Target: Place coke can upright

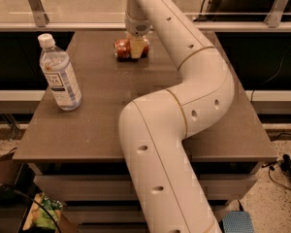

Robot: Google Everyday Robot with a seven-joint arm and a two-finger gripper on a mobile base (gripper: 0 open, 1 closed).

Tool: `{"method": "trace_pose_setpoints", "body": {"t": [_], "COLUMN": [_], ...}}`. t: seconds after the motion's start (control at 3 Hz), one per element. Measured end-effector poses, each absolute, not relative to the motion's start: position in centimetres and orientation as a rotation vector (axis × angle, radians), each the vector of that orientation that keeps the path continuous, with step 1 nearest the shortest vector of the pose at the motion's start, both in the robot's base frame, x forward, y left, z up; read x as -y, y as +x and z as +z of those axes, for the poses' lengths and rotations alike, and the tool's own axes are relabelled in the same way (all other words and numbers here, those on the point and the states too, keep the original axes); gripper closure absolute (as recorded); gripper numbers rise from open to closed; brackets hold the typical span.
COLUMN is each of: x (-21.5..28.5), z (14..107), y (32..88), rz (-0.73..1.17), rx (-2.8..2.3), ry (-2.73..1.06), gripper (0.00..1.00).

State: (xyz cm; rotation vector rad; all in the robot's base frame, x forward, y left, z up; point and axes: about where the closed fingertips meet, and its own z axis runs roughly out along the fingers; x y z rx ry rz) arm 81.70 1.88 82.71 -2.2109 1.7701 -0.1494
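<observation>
Brown counter (87,130) bearing all items. White arm (184,106) stretched across to far edge. Clear water bottle (59,74) upright near left side. Pincer (137,48) lowered onto coke can (120,49); closing on it. Can on its side, far middle of counter.

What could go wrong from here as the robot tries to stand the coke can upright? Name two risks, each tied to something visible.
1. The coke can lies on its side near the far edge of the table, with the hand right at it; being round, it may roll away or off if nudged.
2. The water bottle stands tall at the left, apart from the arm; a wide swing could topple it.
</observation>
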Motion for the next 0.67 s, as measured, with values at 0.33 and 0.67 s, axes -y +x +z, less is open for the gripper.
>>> {"method": "trace_pose_setpoints", "body": {"t": [0.33, 0.67], "x": [-1.95, -1.96], "z": [82.64, 82.64], "y": [81.79, 81.80], "rz": [-0.150, -0.150], "rx": [-1.769, -1.768], "ry": [-2.209, -2.209], "gripper": [1.00, 1.00]}}
